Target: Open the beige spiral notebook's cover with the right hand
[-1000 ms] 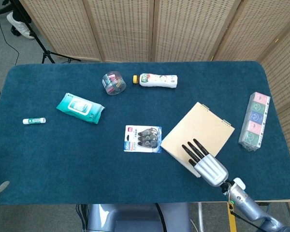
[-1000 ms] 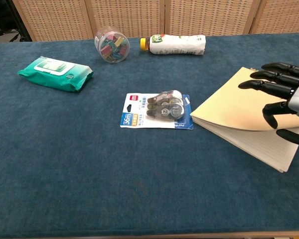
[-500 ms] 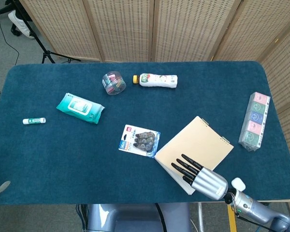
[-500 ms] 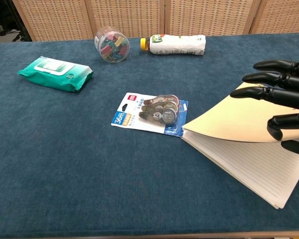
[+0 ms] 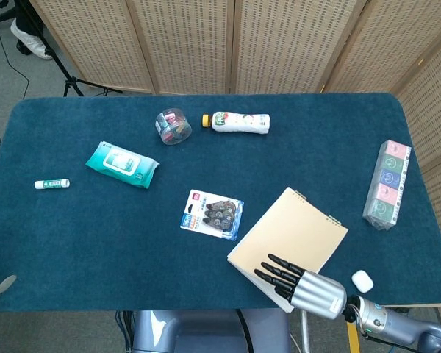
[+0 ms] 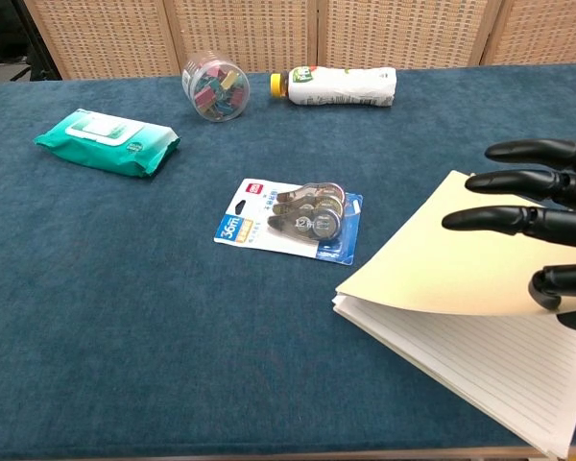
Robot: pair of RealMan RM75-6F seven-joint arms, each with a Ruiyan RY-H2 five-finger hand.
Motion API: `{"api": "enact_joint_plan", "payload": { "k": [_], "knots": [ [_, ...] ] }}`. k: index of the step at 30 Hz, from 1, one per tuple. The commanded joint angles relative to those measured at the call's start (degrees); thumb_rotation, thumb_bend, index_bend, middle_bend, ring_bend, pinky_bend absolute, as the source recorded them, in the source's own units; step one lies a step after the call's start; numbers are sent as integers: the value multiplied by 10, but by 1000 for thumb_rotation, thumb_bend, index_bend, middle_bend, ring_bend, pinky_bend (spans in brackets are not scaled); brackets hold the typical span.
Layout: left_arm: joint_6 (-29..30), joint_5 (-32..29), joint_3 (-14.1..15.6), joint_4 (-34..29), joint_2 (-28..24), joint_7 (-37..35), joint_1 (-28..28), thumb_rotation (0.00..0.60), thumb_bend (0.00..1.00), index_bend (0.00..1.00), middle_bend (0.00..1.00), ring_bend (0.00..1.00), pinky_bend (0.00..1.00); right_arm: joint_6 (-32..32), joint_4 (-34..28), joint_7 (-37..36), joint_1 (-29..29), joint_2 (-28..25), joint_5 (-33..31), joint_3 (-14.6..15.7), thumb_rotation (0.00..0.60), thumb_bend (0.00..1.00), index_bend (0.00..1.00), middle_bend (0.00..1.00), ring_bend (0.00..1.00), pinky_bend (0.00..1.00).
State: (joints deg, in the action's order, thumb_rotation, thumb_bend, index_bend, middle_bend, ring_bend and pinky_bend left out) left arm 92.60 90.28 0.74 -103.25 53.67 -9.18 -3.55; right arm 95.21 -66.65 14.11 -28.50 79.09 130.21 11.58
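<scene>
Beige spiral notebook (image 5: 288, 239) lies just right of the blue correction-tape pack (image 5: 212, 212) on the blue surface (image 5: 95, 235), near its front edge. Right hand (image 5: 298, 285) pinches the cover's (image 6: 442, 264) near edge, other fingers (image 6: 518, 182) spread on top, holding it raised so lined pages (image 6: 480, 365) show.

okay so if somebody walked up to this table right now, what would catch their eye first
Probably the black-fingered right hand at the table's near right edge, pinching the beige notebook's cover and lifting it off the lined pages. Next, the blue-carded correction tape pack just left of the notebook, then the teal wipes pack further left.
</scene>
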Motion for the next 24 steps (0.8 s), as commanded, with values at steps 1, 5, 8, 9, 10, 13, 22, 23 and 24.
{"api": "enact_joint_plan", "payload": {
  "k": [1,5,8,9,10,13,22,23,24],
  "knots": [
    [0,0,0,0,0,0,0,600,0,0,0,0,0,4,-5,7,0,-3,10,4,600,775,702,105,0,28],
    [0,0,0,1,0,0,0,600,0,0,0,0,0,8,-10,13,2,-6,21,8,600,775,702,107,0,28],
    [0,-1,0,1,0,0,0,600,0,0,0,0,0,9,-12,16,3,-8,28,10,600,775,702,107,0,28],
    [0,-1,0,1,0,0,0,600,0,0,0,0,0,10,-13,16,3,-8,30,11,600,775,702,107,0,28],
    [0,-1,0,1,0,0,0,600,0,0,0,0,0,11,-13,17,3,-9,33,12,600,775,702,107,0,28],
    [0,-1,0,0,0,0,0,600,0,0,0,0,0,15,-12,22,5,-9,40,14,600,775,702,107,0,28],
    [1,-1,0,0,1,2,0,600,0,0,0,0,0,23,-17,-4,6,-7,13,-4,600,775,702,118,0,28],
    [1,-1,0,0,1,1,0,600,0,0,0,0,0,17,-28,-22,6,-9,-8,-11,600,775,702,118,0,28],
    [1,-1,0,0,1,1,0,600,0,0,0,0,0,13,-35,-32,5,-12,-19,-14,600,775,702,118,0,28]
  ]
}}
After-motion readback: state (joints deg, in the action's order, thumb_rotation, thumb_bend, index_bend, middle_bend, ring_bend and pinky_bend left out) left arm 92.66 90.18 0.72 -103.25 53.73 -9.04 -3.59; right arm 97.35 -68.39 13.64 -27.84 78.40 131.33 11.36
